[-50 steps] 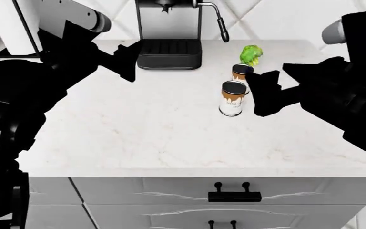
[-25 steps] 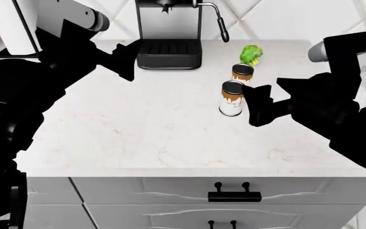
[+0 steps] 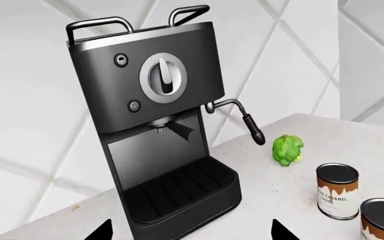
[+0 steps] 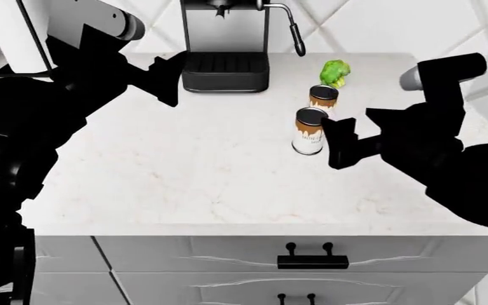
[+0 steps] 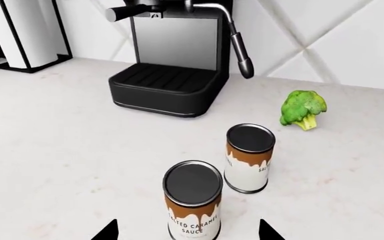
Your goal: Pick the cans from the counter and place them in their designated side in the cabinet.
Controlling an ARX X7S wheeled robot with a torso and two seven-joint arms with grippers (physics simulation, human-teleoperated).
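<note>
Two cans stand upright on the white counter [image 4: 185,171]. The near can [image 4: 309,130] [image 5: 192,200] is just ahead of my right gripper [image 4: 345,138] [image 5: 186,234], in line with the gap between its fingertips. That gripper is open and grips nothing. The far can [image 4: 323,97] [image 5: 249,157] stands just behind the near one, close to it. My left gripper [image 4: 175,81] [image 3: 190,234] is open and empty in front of the coffee machine [image 3: 158,125]. Both cans [image 3: 337,191] [image 3: 383,219] also show in the left wrist view. The cabinet is in view.
A green broccoli floret [image 4: 335,72] [image 5: 303,107] lies behind the cans. The black coffee machine [image 4: 225,44] [image 5: 172,55] stands at the back, its steam wand [image 5: 239,50] hanging toward the cans. A white roll in a black holder [image 5: 25,35] is at the far left. Grey drawers with black handles [image 4: 312,259] sit below.
My right gripper has moved left, closer to the near can, and its arm has swung round behind it. The left arm and both cans have not moved.
</note>
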